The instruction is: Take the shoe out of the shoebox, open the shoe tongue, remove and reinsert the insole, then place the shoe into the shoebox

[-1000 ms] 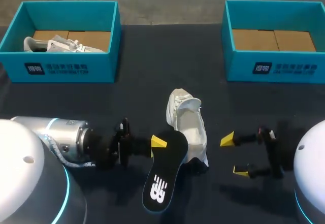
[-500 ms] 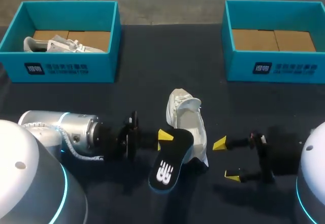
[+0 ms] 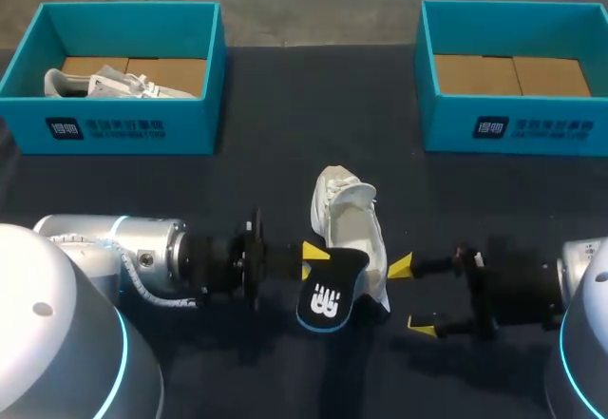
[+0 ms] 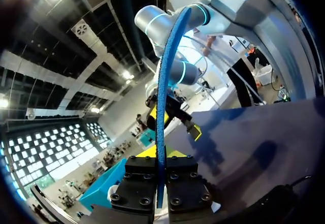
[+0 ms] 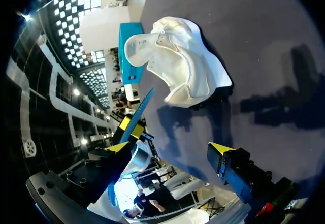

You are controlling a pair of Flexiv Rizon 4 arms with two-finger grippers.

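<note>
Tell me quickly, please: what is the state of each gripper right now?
Left gripper: shut on the insole.
Right gripper: open, holding nothing, beside the white shoe.

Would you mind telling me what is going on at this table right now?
The left pincer grips the black insole right by the white shoe, which lies on the table. The right pincer is open on the shoe's other side. A second shoe sits in the left teal box.
</note>
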